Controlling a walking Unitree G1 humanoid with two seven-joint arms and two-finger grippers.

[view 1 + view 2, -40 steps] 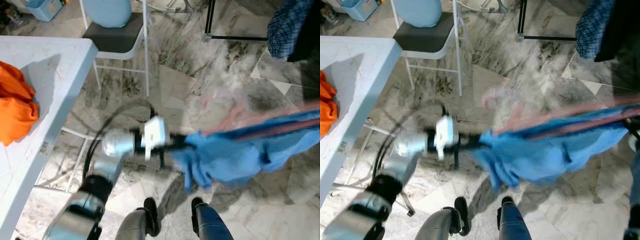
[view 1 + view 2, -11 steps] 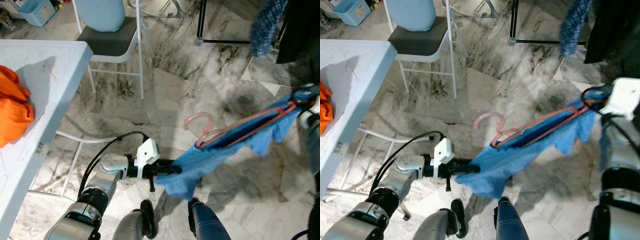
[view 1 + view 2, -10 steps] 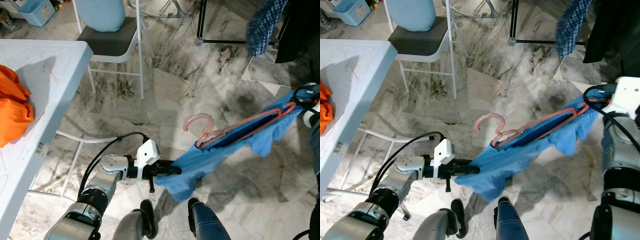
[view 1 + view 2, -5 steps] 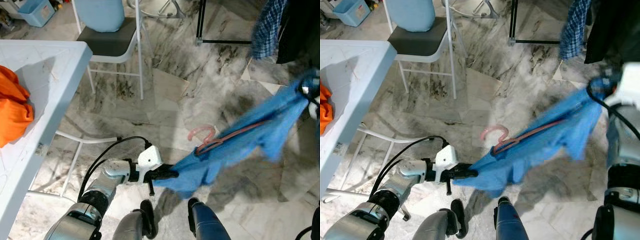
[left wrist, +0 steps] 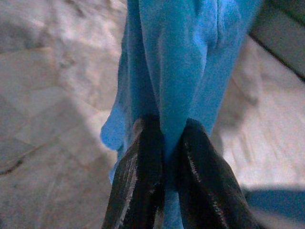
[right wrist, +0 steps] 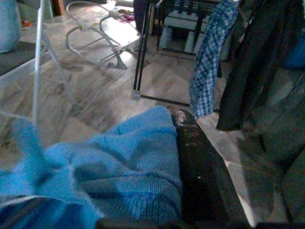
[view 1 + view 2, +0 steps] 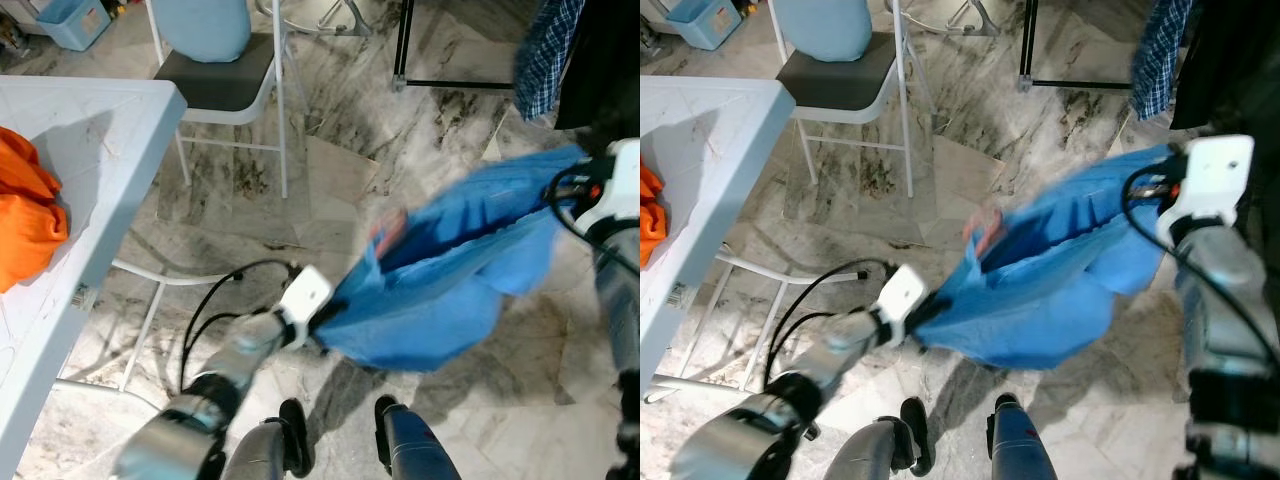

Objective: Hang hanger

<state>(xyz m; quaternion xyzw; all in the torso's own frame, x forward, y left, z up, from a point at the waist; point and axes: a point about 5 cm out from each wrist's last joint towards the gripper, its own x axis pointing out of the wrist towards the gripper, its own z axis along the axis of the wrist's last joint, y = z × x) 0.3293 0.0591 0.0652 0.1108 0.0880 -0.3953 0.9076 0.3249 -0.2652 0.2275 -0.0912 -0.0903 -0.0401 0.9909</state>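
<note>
A blue sweater (image 7: 450, 270) hangs stretched between the two arms above the marble floor (image 7: 340, 170). The left gripper (image 5: 164, 157) is pinched tight on the sweater's lower end; its two black fingers (image 5: 138, 176) squeeze a fold of the cloth. The right gripper (image 6: 183, 157) is at the upper end, with the knit bunched against one black finger, though I cannot tell how its fingers stand. A bit of pink, probably the hanger (image 7: 388, 232) (blurred), peeks out at the sweater's neck. To the left stands a white table (image 7: 90, 130) with an orange cloth (image 7: 25, 215) on it, a chair (image 7: 225, 70) beyond. A plaid shirt (image 6: 209, 57) and dark clothes (image 6: 257, 62) hang near the right arm.
</note>
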